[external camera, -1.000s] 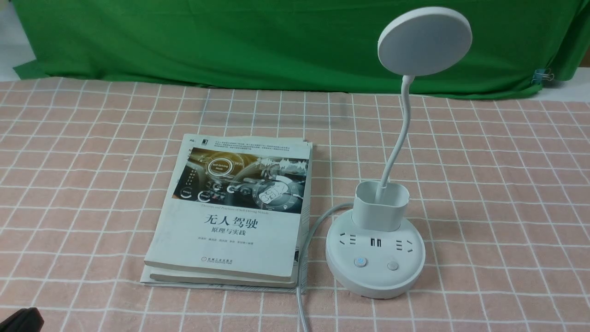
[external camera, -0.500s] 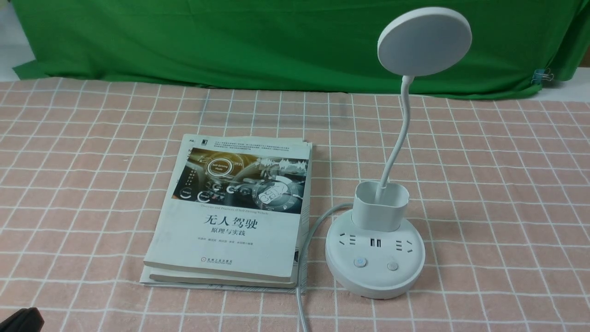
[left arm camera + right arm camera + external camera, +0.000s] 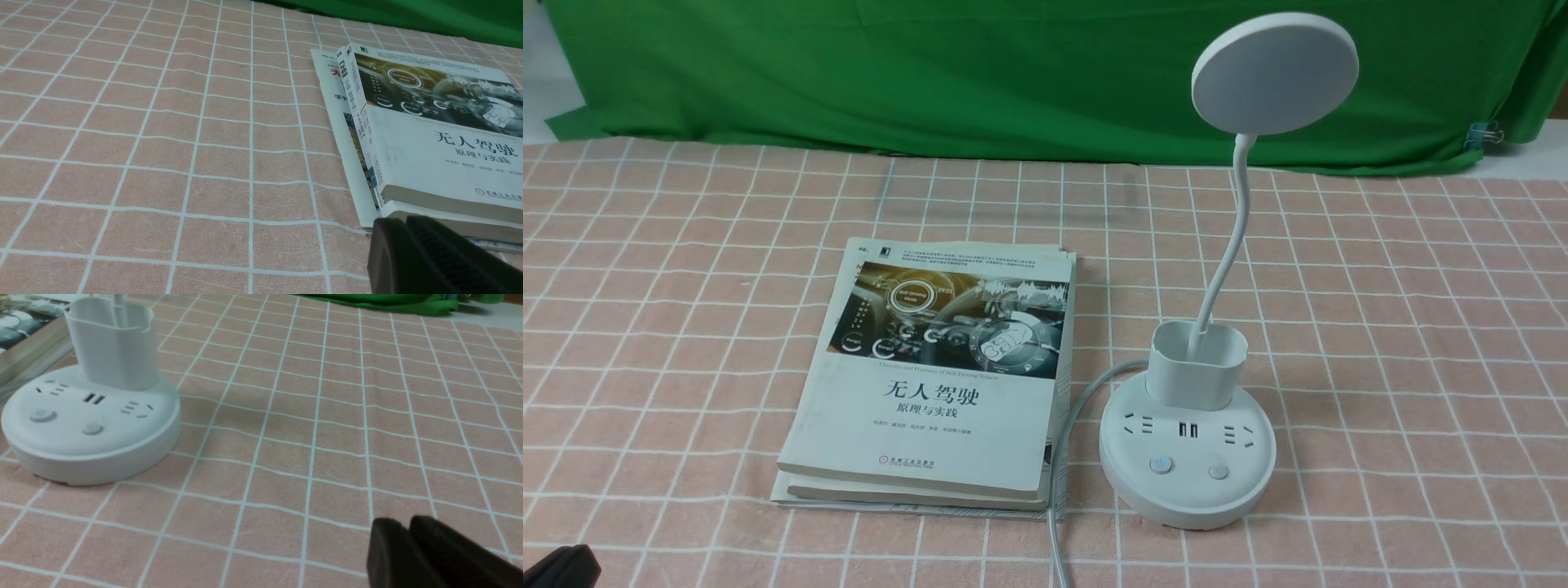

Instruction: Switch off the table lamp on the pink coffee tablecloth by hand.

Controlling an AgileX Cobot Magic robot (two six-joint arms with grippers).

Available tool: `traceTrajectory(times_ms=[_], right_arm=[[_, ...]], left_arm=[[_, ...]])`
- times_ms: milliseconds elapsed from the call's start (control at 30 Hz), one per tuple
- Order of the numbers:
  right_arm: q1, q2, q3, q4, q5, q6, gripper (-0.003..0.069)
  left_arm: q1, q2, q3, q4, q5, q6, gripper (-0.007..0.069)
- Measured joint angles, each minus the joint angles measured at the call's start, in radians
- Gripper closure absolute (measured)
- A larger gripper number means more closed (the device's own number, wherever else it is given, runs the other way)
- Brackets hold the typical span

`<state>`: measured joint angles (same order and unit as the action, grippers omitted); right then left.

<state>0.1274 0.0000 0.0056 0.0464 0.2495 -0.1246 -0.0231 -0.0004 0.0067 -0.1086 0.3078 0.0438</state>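
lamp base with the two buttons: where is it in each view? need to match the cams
Front view: the lamp base sits on the pink coffee tablecloth right of centre, just right of the stacked books.
Left wrist view: not in it; only the books and cloth show.
Right wrist view: the base is in the picture's upper left, buttons facing the camera.
Shared landmark: the books, whose edge shows beside the base in the right wrist view.

Staged lab tabletop: green backdrop cloth clipped behind pink grid tablecloth, stacked textbooks.
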Motion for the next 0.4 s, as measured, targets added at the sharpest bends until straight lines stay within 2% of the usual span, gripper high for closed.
traceTrajectory(times_ms=[400], right_arm=[[0.0,0.0,0.0,0.0,0.0,0.0,0.0519]], left_arm=[[0.0,0.0,0.0,0.0,0.0,0.0,0.0618]])
